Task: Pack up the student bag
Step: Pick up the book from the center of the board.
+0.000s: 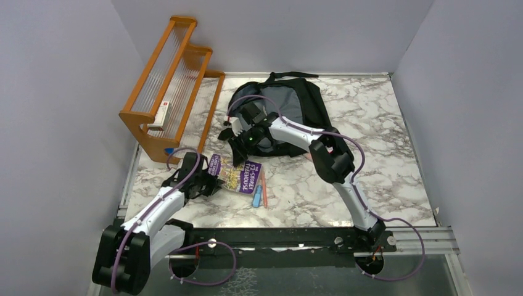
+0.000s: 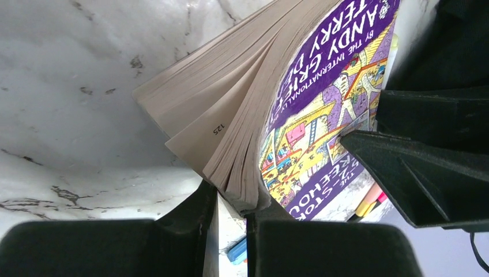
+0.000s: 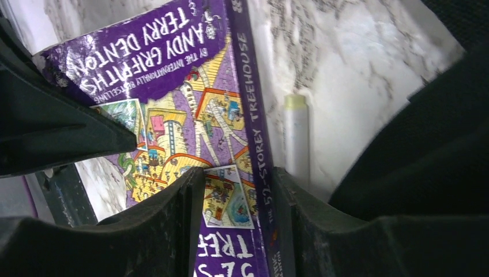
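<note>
- Far left at the back, I see an orange wooden rack with clear slats [image 1: 166, 92] standing on the white marble-patterned table [image 1: 382, 154]. A small white item sits on its lower shelf.
- My left gripper [image 2: 232, 203] is clenched on the near left edge of a purple paperback book with a yellow cartoon cover [image 1: 237, 174]. The wrist view shows the pages fanned open above the pinched edge.
- Just right of the book, a blue pen [image 1: 256, 198] and a thin orange pencil [image 1: 264, 190] lie side by side on the marble.
- My right gripper [image 3: 236, 176] is above the book's far end. Its jaws are parted astride the spine side of the cover, and I cannot tell whether they touch it.
- A pale stick with a yellowish cap [image 3: 297, 135] lies beside the spine, between the book and dark fabric.
- The student bag [image 1: 296, 108], a large soft black backpack, lies flat at the rear centre of the table. Its grey lining shows, and my right arm reaches across its front edge.
</note>
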You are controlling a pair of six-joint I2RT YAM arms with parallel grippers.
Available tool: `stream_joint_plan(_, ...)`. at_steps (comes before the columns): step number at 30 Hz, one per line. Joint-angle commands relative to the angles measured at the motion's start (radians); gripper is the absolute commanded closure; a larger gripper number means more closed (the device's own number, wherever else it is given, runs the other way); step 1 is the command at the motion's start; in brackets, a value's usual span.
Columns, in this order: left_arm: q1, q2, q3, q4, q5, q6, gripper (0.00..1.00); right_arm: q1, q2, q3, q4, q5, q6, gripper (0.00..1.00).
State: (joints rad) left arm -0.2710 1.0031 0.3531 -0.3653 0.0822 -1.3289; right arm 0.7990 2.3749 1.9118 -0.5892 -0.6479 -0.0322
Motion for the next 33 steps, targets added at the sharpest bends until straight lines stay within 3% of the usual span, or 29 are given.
stream_joint_plan(1,-0.018,0.115,-0.082,-0.008,-0.083,-0.016,1.0,0.041,0.069,-0.059,-0.174,-0.148,0.062,0.53)
stream_joint_plan(12,-0.036,0.144,-0.078,0.024,-0.088,-0.014,1.0,0.017,-0.016,-0.106,-0.048,-0.372,0.135,0.84)
stream_joint_plan(18,-0.037,0.134,-0.085,0.029,-0.088,-0.013,1.0,0.014,-0.059,-0.13,-0.004,-0.406,0.167,0.98)
stream_joint_plan(22,-0.039,0.125,-0.087,0.043,-0.085,-0.007,1.0,0.014,-0.09,-0.155,0.029,-0.396,0.186,0.99)
stream_joint_plan(24,-0.039,0.118,-0.086,0.05,-0.084,-0.002,0.91,0.013,-0.113,-0.173,0.053,-0.37,0.201,0.99)
stream_joint_plan(33,-0.039,0.027,-0.032,0.007,-0.059,0.026,0.33,-0.001,-0.238,-0.271,0.15,-0.151,0.232,0.99)
